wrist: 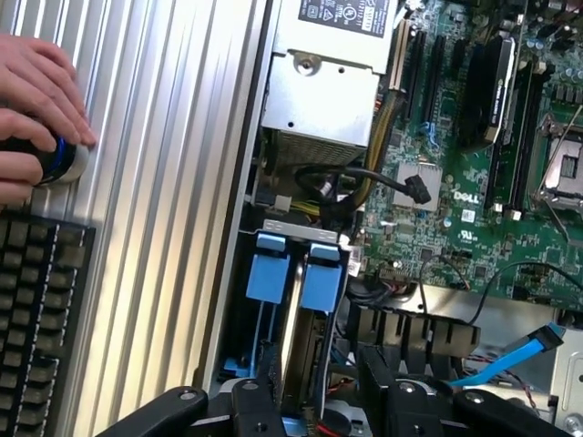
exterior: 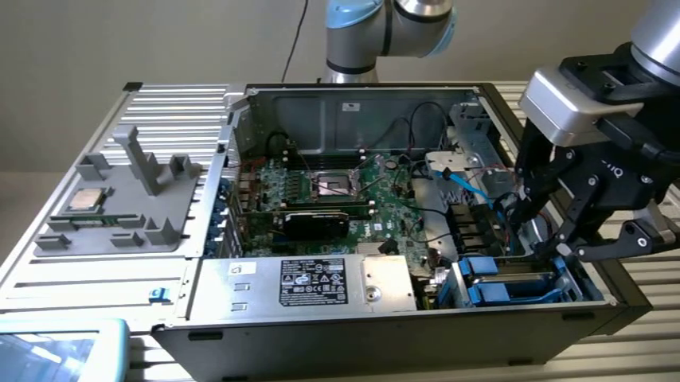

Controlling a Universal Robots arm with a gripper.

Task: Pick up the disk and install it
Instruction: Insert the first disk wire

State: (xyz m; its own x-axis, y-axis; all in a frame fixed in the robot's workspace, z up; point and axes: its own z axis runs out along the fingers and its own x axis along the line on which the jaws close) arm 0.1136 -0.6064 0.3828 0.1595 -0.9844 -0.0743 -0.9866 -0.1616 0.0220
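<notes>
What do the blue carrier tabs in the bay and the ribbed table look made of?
Blue carrier tabs: probably moulded plastic, matte, evenly bright colour with rounded edges. Ribbed table: likely bare aluminium, satin silver, with straight extruded-looking grooves and a soft sheen.

Exterior view from above, wrist view close, share the drive bay (exterior: 454,280) (wrist: 301,225).
</notes>
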